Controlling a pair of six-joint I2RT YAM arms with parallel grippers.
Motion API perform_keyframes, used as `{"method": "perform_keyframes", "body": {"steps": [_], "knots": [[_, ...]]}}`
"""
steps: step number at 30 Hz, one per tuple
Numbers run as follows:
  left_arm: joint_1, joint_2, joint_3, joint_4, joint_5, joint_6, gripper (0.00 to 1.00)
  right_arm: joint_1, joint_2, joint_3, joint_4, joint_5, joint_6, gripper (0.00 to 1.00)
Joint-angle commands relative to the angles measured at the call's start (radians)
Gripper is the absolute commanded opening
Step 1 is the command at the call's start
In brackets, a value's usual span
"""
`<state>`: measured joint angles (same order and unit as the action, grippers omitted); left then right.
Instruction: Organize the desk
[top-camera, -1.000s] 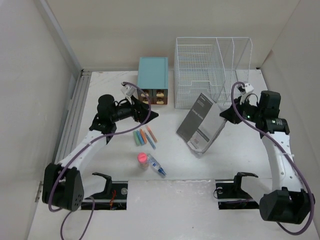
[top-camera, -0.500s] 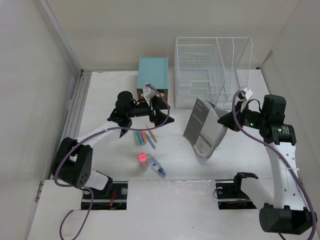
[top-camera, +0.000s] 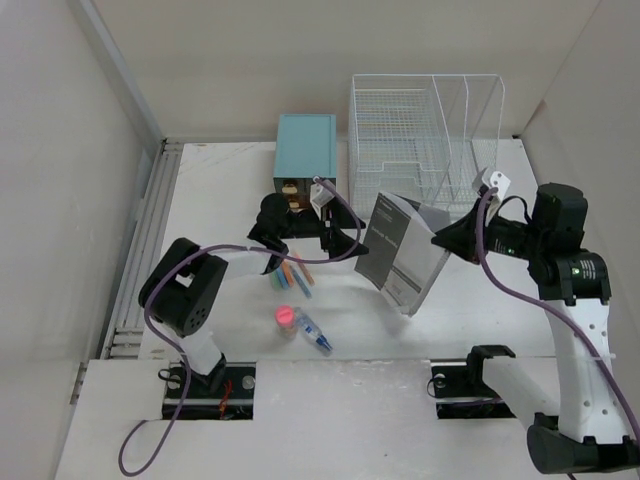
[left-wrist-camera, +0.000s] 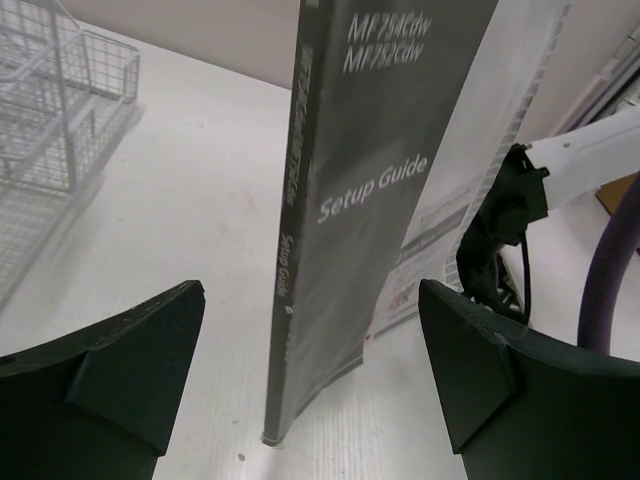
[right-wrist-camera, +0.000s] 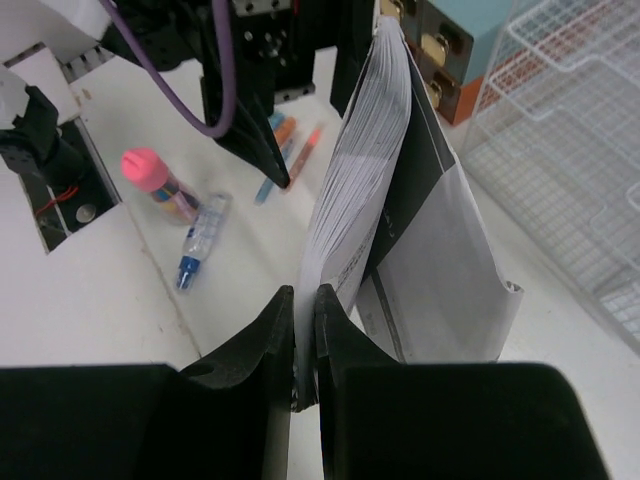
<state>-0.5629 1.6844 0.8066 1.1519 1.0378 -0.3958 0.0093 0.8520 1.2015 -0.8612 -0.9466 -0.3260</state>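
Nearest on the white bench (top-camera: 220, 200) lie a pink-capped bottle (top-camera: 284, 318), a blue-tipped tube (top-camera: 314, 333) and markers (top-camera: 290, 272). Mid-bench, the right tool (right-wrist-camera: 304, 310) grips a Setup Guide booklet (top-camera: 400, 250) upright. The left tool (top-camera: 345, 240) gapes, released, facing its spine. Behind stand a teal drawer box (top-camera: 305, 145) and a wire rack (top-camera: 400, 130).

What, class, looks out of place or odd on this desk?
The Setup Guide booklet is held up above the desk, leaning, pages splayed, pinched by the right fingers. Pens and a pink-capped bottle sit loose nearby.

A booklet (top-camera: 398, 255) is held up near the wire rack (top-camera: 395, 130) and drawer box (top-camera: 306, 145).
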Motion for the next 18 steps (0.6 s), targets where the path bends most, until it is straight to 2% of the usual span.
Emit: {"method": "perform_keyframes", "body": {"steps": [1,8,10,12,13,14,17,18], "knots": [[-0.019,0.007,0.066,0.149,0.08,-0.049,0.86,0.015,-0.002,0.084,0.077,-0.11,-0.013,0.0],[-0.038,0.052,0.111,0.121,0.102,-0.049,0.85,0.015,0.007,0.135,0.068,-0.153,-0.013,0.0],[-0.048,0.069,0.137,0.182,0.119,-0.112,0.81,0.015,0.007,0.144,0.068,-0.162,0.001,0.0],[-0.066,0.104,0.173,0.216,0.161,-0.162,0.73,0.015,0.007,0.144,0.068,-0.172,0.001,0.0],[-0.066,0.113,0.184,0.232,0.172,-0.194,0.59,0.015,0.007,0.144,0.079,-0.172,0.01,0.0],[-0.075,0.113,0.184,0.232,0.182,-0.205,0.5,0.015,0.007,0.144,0.079,-0.172,0.01,0.0],[-0.084,0.124,0.206,0.243,0.192,-0.219,0.29,0.015,0.007,0.144,0.088,-0.156,0.019,0.0],[-0.084,0.124,0.206,0.259,0.203,-0.254,0.04,0.015,0.007,0.144,0.097,-0.156,0.019,0.0]]}}
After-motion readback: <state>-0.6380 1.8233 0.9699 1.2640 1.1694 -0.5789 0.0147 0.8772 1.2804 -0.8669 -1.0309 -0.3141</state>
